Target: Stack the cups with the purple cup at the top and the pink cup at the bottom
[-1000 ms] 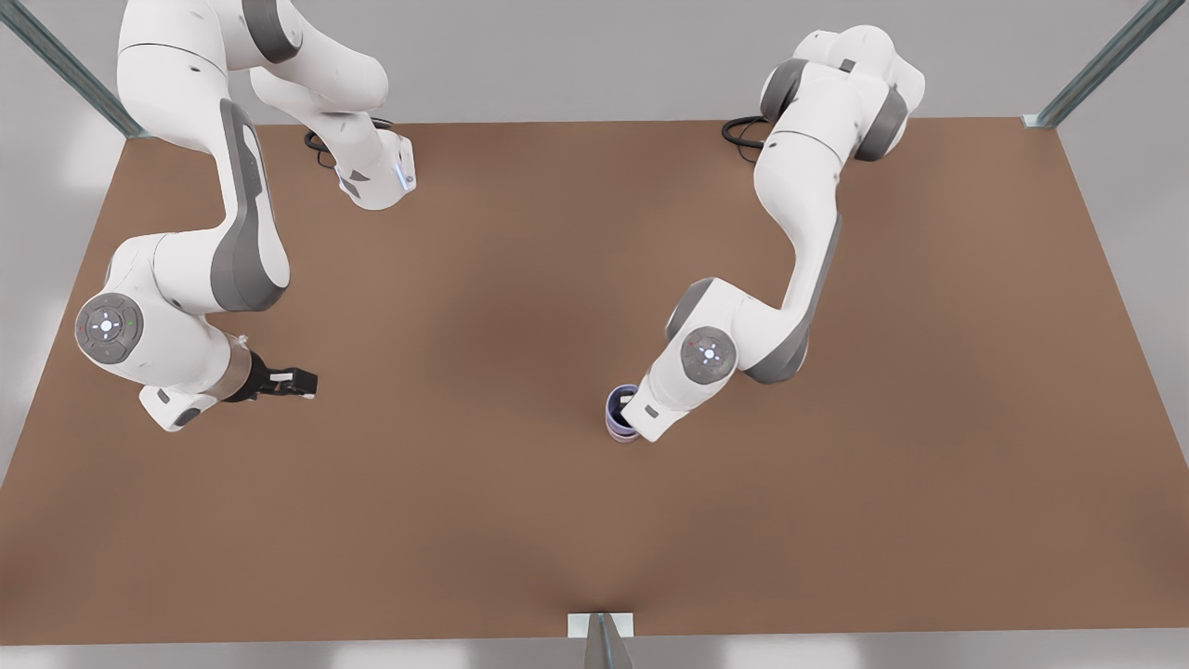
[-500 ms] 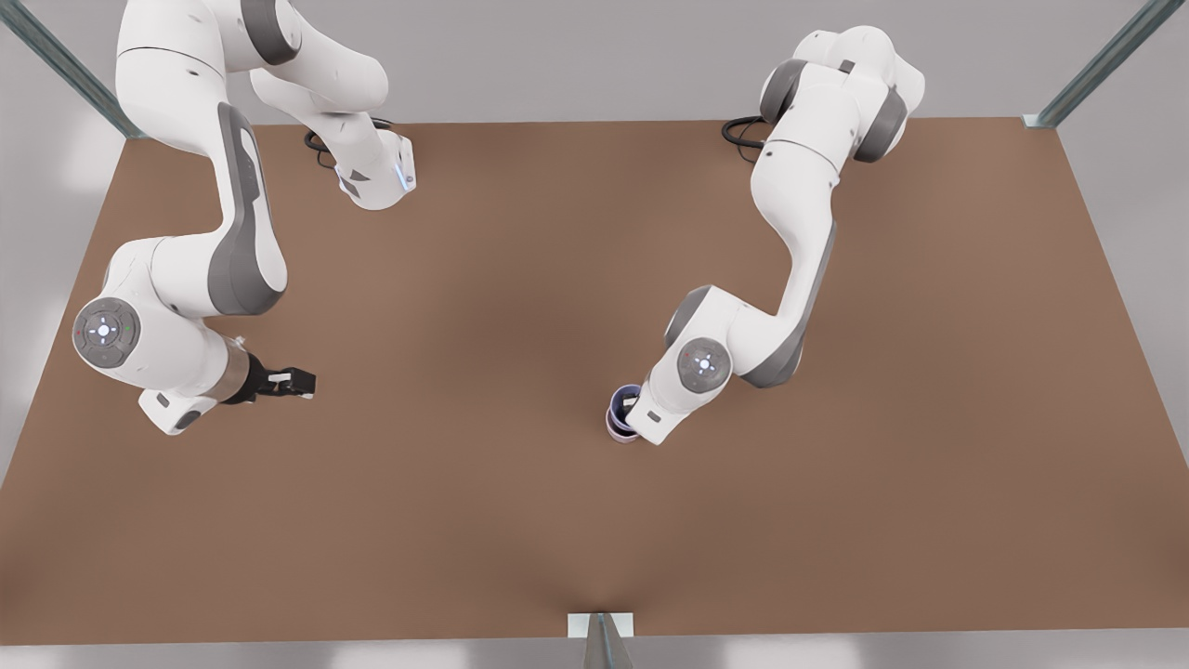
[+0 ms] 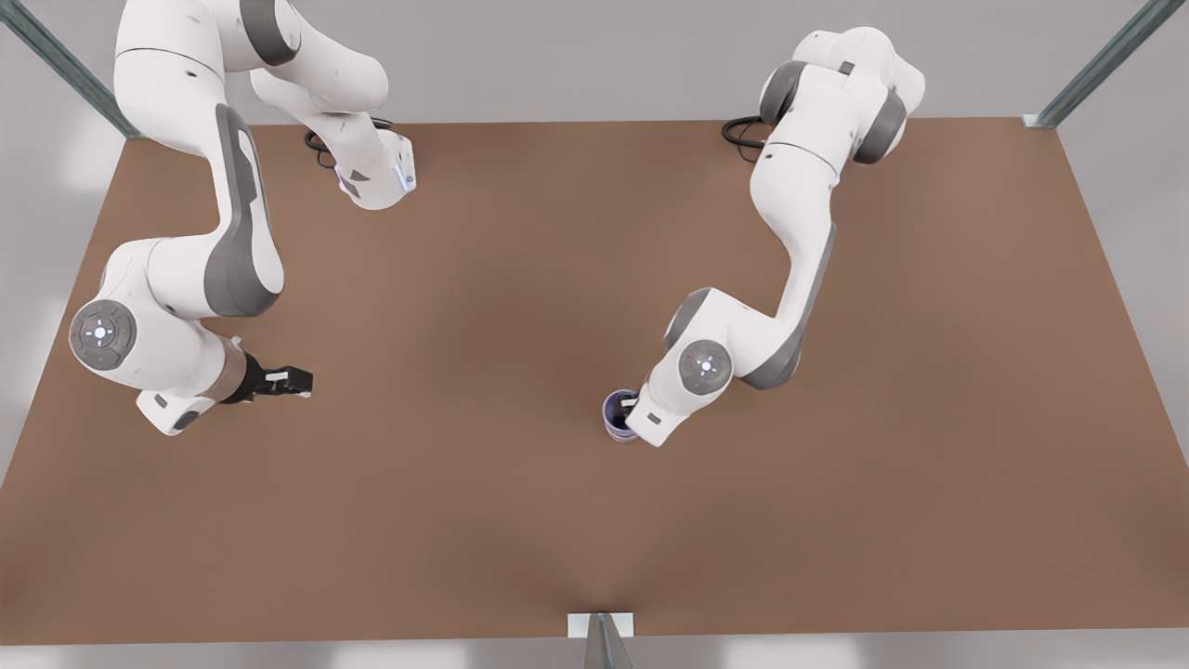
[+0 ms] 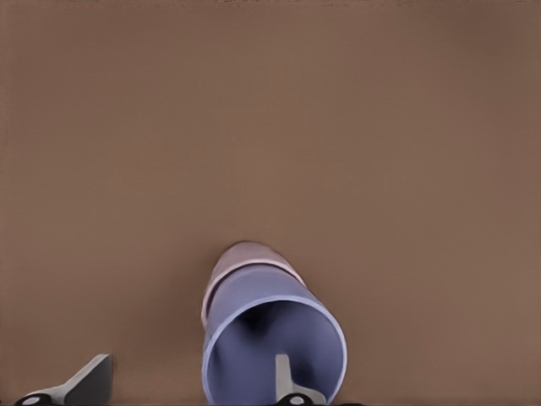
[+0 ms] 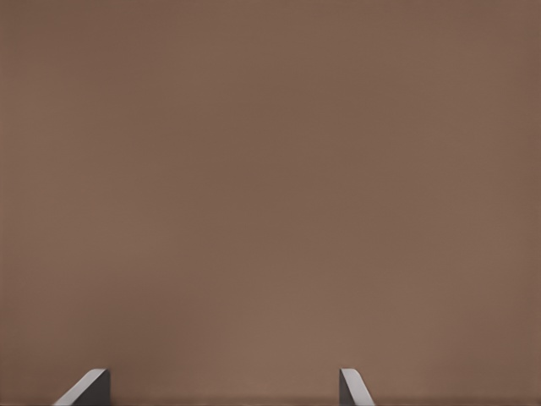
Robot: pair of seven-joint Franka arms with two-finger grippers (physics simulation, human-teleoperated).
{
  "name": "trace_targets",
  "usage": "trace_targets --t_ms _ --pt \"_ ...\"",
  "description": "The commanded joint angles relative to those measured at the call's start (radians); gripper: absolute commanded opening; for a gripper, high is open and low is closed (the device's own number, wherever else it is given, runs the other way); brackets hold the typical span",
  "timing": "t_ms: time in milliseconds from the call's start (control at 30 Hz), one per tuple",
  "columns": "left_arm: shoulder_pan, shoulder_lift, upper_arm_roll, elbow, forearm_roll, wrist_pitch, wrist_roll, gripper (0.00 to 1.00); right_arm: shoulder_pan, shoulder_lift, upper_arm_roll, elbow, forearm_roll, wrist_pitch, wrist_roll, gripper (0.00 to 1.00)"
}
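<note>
Brown and bare, the surface point(image 3: 520, 520) spreads wide under the two white arms, with metal frame posts at its edges. Nearest, toward the front view's middle, the purple cup point(image 3: 620, 410) sits nested upright inside the pink cup point(image 3: 620, 435), of which just a mauve sliver peeks out below the rim; in the left wrist view the pink cup point(image 4: 245, 258) shows as a band beyond the purple cup point(image 4: 272, 338). The left gripper point(image 3: 633, 415) hangs at the stack, one finger point(image 4: 283, 381) down inside the purple cup close to its wall and the other finger point(image 4: 89, 382) well outside, so the fingers stand spread wide and are not pinching the cup. Off to the front view's left, well apart from the cups, the right gripper point(image 3: 290, 380) waits above bare brown board, its fingers point(image 5: 89, 387) parted wide with nothing between them. Farther back, both arm bases stand at the far edge, black cables curled beside them.
</note>
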Motion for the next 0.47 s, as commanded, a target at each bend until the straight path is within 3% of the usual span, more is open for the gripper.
trace_targets --t_ms 0,67,167,233,267,300,433 --pt "0.003 -0.032 0.003 0.002 0.026 -0.048 -0.039 0.99 0.0 -0.001 0.0 0.0 0.001 -0.002 -0.016 1.0" --pt "0.101 -0.158 0.014 0.008 0.069 -0.312 0.213 1.0 0.002 -0.001 0.0 0.003 0.001 -0.001 -0.015 1.0" --pt "0.299 -0.237 0.017 0.012 0.2 -0.461 0.604 0.99 0.006 0.0 0.0 0.006 0.002 0.001 -0.015 1.0" --pt "0.345 -0.298 0.021 -0.009 0.215 -0.459 0.632 0.99 0.003 0.0 0.0 0.006 0.002 0.001 -0.016 1.0" --pt "0.345 -0.416 0.023 -0.187 0.215 -0.389 0.666 0.99 0.003 0.0 0.0 0.006 0.002 0.001 -0.016 1.0" --pt "0.343 -0.467 0.025 -0.25 0.214 -0.344 0.673 1.0 0.003 0.0 0.0 0.006 0.002 0.001 -0.018 1.0" --pt "0.342 -0.476 0.025 -0.242 0.221 -0.369 0.658 1.0 0.005 0.0 0.002 0.006 0.002 -0.001 -0.018 1.0"
